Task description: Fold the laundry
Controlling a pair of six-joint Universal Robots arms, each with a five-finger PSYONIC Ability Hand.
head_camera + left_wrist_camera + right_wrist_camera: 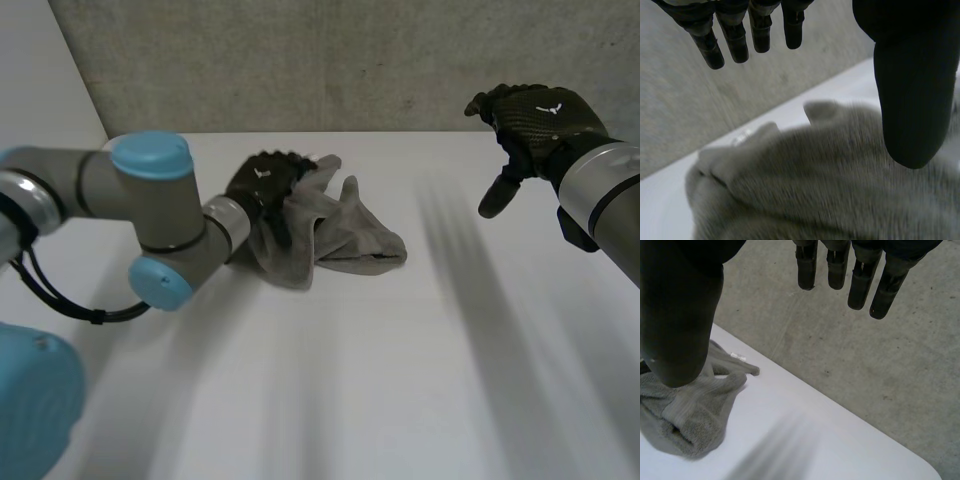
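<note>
Fingers of left hand (262,182) straight, spread over crumpled grey towel (350,240); right hand (535,120) likewise spread, well apart.

- The cloth (345,245) is plain mid-grey, with a small white tag.
- The desk (400,380) is plain white.
- The left hand (262,185) and right hand (535,120) are black, each with a small white mark on its back.
- The left arm (100,190) is grey with light-blue caps.
- The wall (350,60) is mottled grey.
</note>
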